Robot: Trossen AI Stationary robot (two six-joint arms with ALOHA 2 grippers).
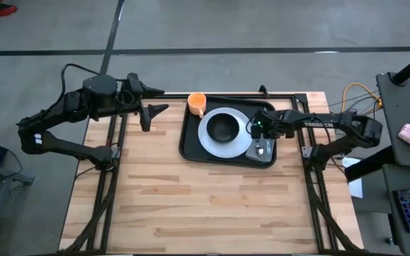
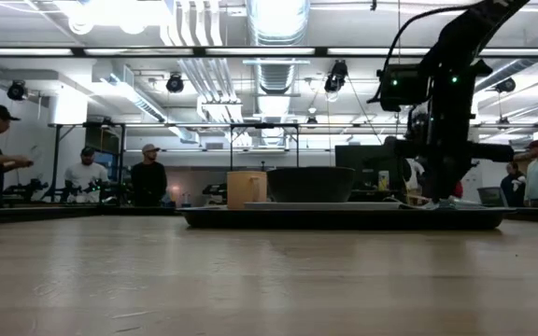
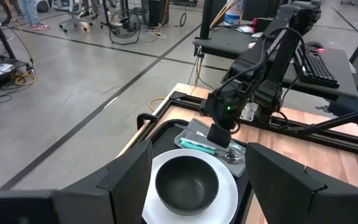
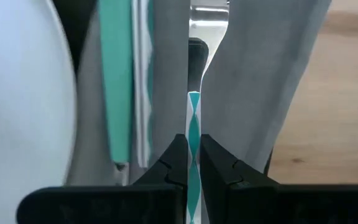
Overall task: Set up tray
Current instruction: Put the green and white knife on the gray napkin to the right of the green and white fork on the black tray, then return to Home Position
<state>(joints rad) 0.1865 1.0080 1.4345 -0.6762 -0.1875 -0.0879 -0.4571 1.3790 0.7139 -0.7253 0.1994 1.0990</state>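
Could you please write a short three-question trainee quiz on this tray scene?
1. True or false: the bowl sits on the plate.
2. Which claw is shut on a teal-handled utensil: A left, B right?
3. Fill in: the orange cup stands in the tray's far-____ corner.

Key: 1 true. 2 B: the right claw pinches the handle over the tray's right side, while the left claw waits open, off the tray to its left. 3 left.

One black tray (image 1: 191, 146) carries one white plate (image 1: 208, 139), one black bowl (image 1: 223, 127), one orange cup (image 1: 197, 104), one grey napkin (image 1: 265, 148), some utensils (image 3: 231, 155).
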